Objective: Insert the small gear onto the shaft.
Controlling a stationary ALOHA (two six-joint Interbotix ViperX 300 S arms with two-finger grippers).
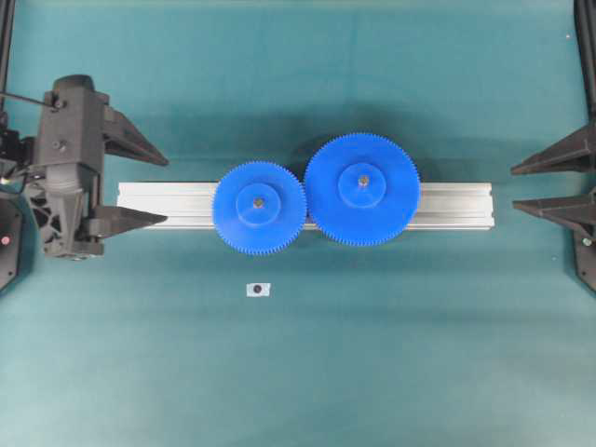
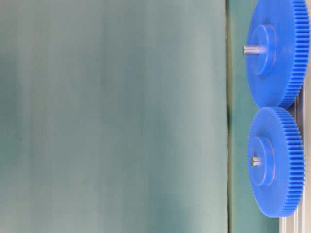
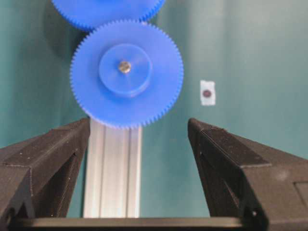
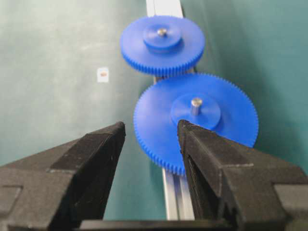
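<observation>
- Teal mat [image 1: 298, 372], overhead: left gripper [image 1: 160, 190] spread wide, holds nothing, tips at left end of alu rail [image 1: 168, 197]. Right gripper [image 1: 515, 186] spread too, empty, off rail's right end.
- Small gear [image 1: 259, 207] lies flat on rail, teeth meshing w/ wider gear [image 1: 361, 189] on its right; pin in hub hole, axis pointing up.
- Small white tag [image 1: 258, 290] on mat, near side of rail.
- Table-level: pin tip [image 2: 254, 160] just pokes out of small gear's hub.
- L wrist: fingers [image 3: 53, 159] well apart, touching nothing.
- R wrist: same, jaws wide.

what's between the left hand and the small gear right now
In the overhead view, only a bare stretch of the aluminium rail separates the open left hand from the small gear. Nothing else sits there.
</observation>
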